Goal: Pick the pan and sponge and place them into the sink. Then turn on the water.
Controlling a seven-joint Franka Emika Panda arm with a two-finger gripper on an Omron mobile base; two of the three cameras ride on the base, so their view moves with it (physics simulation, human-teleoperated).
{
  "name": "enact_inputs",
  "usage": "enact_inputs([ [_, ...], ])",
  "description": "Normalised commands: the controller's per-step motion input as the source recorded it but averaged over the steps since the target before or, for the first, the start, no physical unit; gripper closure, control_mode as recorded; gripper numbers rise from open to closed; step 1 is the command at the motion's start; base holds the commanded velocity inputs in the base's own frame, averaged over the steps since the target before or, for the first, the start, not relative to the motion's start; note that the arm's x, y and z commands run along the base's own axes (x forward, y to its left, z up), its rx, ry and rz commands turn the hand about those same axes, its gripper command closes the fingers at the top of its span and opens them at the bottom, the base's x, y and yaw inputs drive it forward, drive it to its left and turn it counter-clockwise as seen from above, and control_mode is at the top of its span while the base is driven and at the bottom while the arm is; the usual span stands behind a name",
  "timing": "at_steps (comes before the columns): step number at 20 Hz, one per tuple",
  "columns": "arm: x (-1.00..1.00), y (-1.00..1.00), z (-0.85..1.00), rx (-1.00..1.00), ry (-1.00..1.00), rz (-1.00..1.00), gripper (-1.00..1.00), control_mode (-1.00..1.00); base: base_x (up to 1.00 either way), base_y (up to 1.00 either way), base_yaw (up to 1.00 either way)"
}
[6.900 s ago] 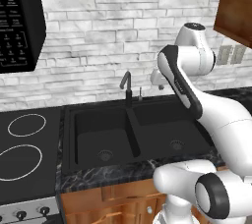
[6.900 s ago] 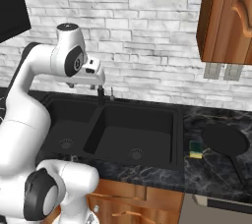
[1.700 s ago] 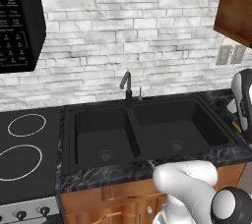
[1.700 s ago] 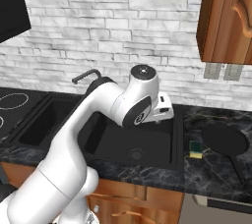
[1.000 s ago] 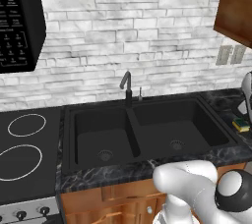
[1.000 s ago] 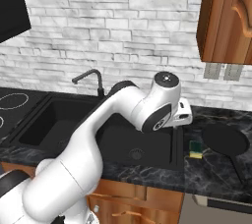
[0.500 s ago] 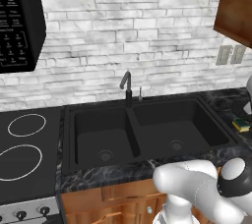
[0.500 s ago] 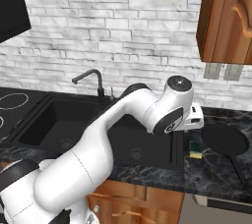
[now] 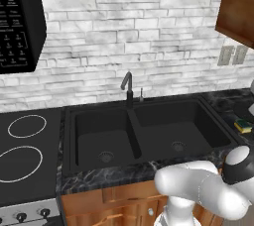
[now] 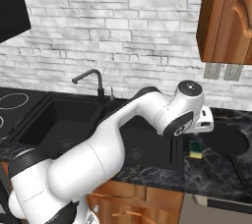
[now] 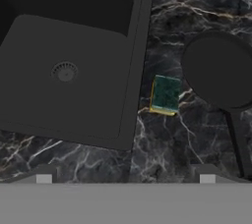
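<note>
Black marble desk, black sink [image 11: 74, 66], black pan [image 11: 219, 70], so the yellow-and-green sponge [image 11: 165, 94] is pretty much the only thing that pops here. It's lying flat, green side up, on the desk just past the sink's right rim, between that rim and the pan. The pan sits a bit further right, toward the back edge, with its handle pointing at the front edge.

The gripper [image 11: 125, 176] hangs above the desk's front edge with its jaws spread wide and nothing in them. It looks down at a slant, with the sponge just ahead of it, so my guess is the sponge gets picked first. That makes sense, since it's the closest thing to the basin. Both basins look dry and there's no stream from the faucet [image 9: 127, 82], so nothing's done yet.
</note>
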Motion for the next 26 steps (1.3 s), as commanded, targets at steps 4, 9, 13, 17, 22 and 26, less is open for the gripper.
enact_inputs([
  [4,0.17,-0.34,-0.12,0.0,0.01,-0.02,-1.0,-1.0,0.0,0.0,0.0],
  [9,0.2,-0.38,-0.05,0.01,0.04,-0.02,-1.0,-1.0,0.0,0.0,0.0],
  [13,0.12,-0.36,-0.07,0.01,0.03,-0.02,-1.0,-1.0,0.0,0.0,0.0],
  [17,0.09,-0.34,-0.1,0.0,0.02,-0.02,-1.0,-1.0,0.0,0.0,0.0],
  [22,0.03,-0.33,-0.12,0.0,0.0,-0.01,-1.0,-1.0,0.0,0.0,0.0],
  [26,0.01,-0.33,-0.16,0.0,0.0,-0.01,-1.0,-1.0,0.0,0.0,0.0],
])
